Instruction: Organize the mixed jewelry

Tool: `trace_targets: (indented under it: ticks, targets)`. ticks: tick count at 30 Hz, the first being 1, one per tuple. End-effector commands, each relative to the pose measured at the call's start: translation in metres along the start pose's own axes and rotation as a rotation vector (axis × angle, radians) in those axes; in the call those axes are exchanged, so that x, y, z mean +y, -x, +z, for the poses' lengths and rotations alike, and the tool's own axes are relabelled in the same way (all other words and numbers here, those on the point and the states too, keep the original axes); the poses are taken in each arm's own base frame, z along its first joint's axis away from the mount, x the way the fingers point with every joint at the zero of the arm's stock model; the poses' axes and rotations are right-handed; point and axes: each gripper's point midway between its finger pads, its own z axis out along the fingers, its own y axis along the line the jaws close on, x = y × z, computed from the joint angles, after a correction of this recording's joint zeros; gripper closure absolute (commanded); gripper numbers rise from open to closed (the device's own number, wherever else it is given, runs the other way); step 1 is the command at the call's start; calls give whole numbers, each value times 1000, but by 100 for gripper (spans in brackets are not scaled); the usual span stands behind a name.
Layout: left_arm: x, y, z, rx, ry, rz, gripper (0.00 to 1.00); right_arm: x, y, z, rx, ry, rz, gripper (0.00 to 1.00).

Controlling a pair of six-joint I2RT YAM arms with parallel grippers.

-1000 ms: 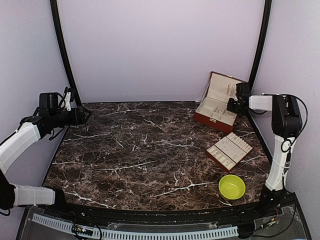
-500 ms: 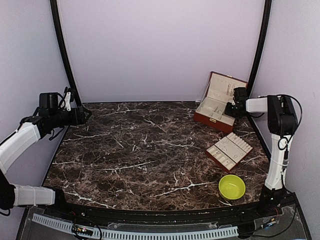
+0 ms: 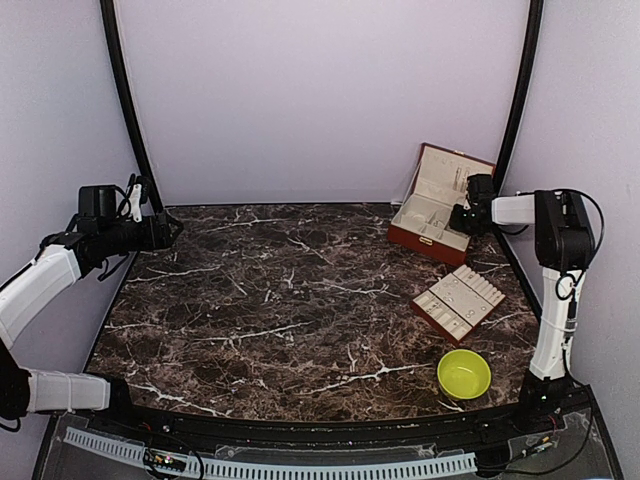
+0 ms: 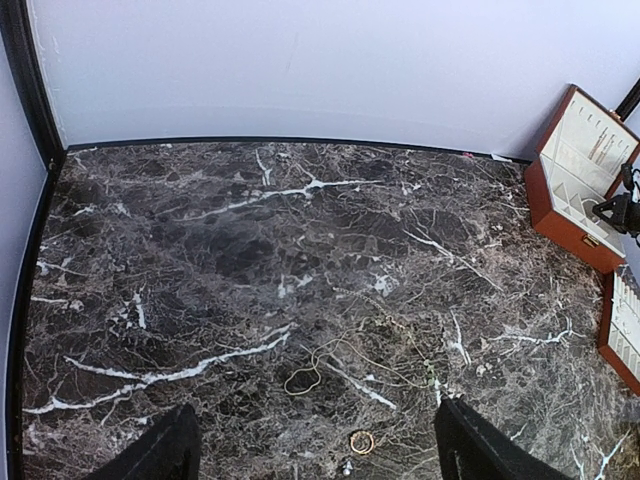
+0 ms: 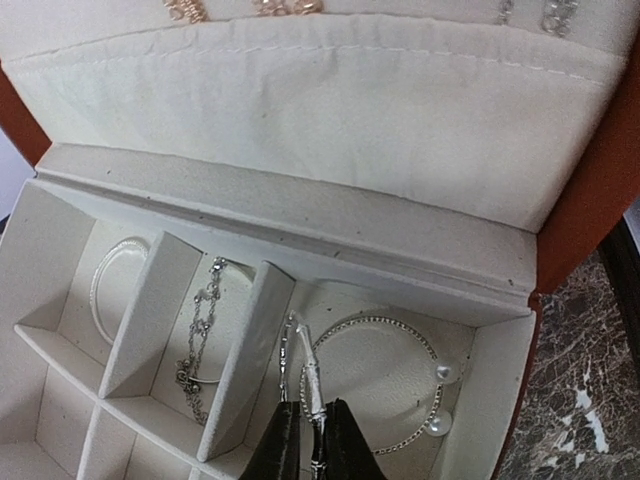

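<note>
Here the right gripper (image 5: 312,445) hangs at the lower middle of its wrist view, over the box (image 5: 300,215). Its fingers are nearly together, with a thin silvery chain (image 5: 310,385) standing between the tips — whether they pinch it or have let go, we cannot tell. A separate round bangle lies in the lower-right compartment, with pearls (image 5: 443,373) at its right side. Other jewelry (image 5: 203,318) lies in the compartments to the left.

To do this well, we would part the fingers only a little and let the link fall clear of the divider (image 5: 245,360). Then we would lift straight up, so nothing snags and drags out.

The left gripper (image 4: 320,458) gapes wide and empty at the bottom of its view. Just above it on the marble (image 4: 200,250) lie a loop (image 4: 303,378) and a ring (image 4: 360,441) — not yet sorted.
</note>
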Motion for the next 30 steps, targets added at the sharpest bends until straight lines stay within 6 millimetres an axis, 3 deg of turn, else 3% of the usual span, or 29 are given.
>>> trace_targets:
  ticks: [1, 9, 21, 30]
  targets:
    - [2, -3, -3, 3, 4, 13, 16, -3, 5, 3, -16, -15, 3, 86]
    - [1, -2, -4, 0, 1, 13, 16, -7, 13, -5, -46, -35, -2, 76]
    - [4, -3, -5, -1, 20, 12, 16, -12, 26, -24, -116, -67, -29, 67]
    - [5, -3, -5, -2, 26, 13, 16, -14, 33, -34, -152, -74, -29, 49]
